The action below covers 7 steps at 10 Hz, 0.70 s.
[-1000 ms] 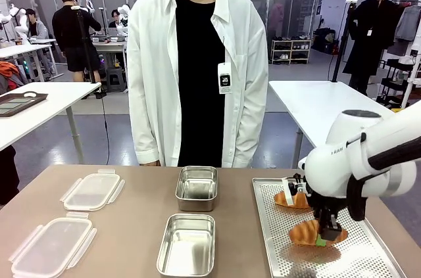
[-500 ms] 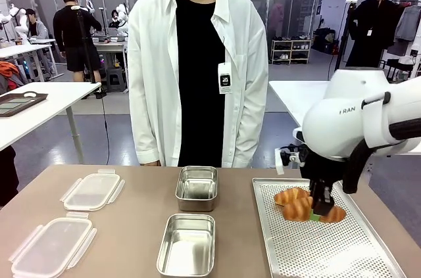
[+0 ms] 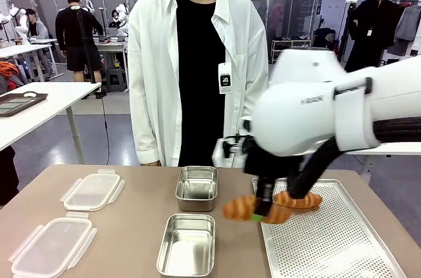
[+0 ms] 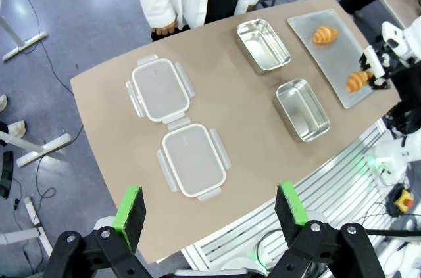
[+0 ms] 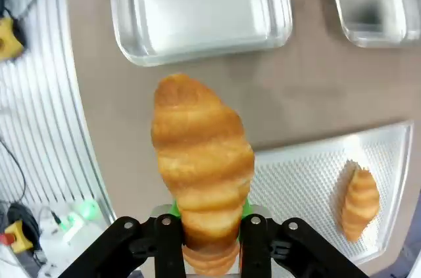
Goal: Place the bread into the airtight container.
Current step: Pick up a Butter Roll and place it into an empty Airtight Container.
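My right gripper (image 3: 258,213) is shut on a golden croissant, the bread (image 3: 242,209), and holds it above the table between the near container (image 3: 187,244) and the tray (image 3: 329,242). In the right wrist view the bread (image 5: 200,160) sticks out from between the fingers (image 5: 168,235), just short of the near airtight container (image 5: 200,12); the far container (image 5: 375,2) lies beyond. Both steel containers are open and hold nothing. A second croissant (image 3: 299,200) lies on the tray. High over the table, my left gripper (image 4: 209,206) is open.
Two clear lids (image 3: 92,190) (image 3: 51,245) lie at the table's left. The far container (image 3: 197,187) sits mid-table, in front of a person in a white coat (image 3: 197,61) standing at the far edge. The perforated tray (image 5: 309,173) fills the right side.
My right gripper closed on the bread, lifted it off the tray and carried it left, to just right of the near container. The second croissant stayed on the tray.
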Tool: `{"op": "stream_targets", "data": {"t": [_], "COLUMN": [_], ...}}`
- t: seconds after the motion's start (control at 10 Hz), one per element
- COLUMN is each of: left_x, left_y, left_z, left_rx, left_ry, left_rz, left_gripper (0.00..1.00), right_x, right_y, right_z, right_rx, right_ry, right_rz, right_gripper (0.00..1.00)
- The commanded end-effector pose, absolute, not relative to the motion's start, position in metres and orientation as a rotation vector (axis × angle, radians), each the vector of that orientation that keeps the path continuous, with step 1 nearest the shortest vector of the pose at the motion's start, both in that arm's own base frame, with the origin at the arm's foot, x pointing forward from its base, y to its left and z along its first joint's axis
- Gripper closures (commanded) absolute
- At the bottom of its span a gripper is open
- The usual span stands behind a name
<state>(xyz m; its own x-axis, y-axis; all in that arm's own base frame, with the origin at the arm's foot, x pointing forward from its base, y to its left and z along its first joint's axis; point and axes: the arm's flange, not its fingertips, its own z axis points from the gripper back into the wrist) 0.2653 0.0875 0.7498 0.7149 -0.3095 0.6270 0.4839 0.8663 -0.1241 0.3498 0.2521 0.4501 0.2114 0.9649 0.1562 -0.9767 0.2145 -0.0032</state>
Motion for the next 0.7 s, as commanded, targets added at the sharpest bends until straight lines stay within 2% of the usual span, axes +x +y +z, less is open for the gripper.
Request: {"op": "stream_targets", "data": {"t": [0.0, 0.3, 0.6], "left_x": [0.265, 0.265, 0.265], "left_y": [0.087, 0.087, 0.087], "left_z": [0.751, 0.751, 0.751], "left_rx": [-0.292, -0.292, -0.292], "left_ry": [-0.639, -0.639, -0.639], "left_rz": [-0.459, -0.459, -0.459], "left_gripper": [0.0, 0.0, 0.0], "right_x": [0.349, 0.339, 0.336], "right_y": [0.308, 0.379, 0.396], "right_z": [0.443, 0.426, 0.414], "right_rx": [0.093, 0.067, 0.026], "right_ry": [-0.147, -0.132, -0.093], "right_rz": [1.33, 1.376, 1.396], "right_gripper": [0.71, 0.71, 0.71]}}
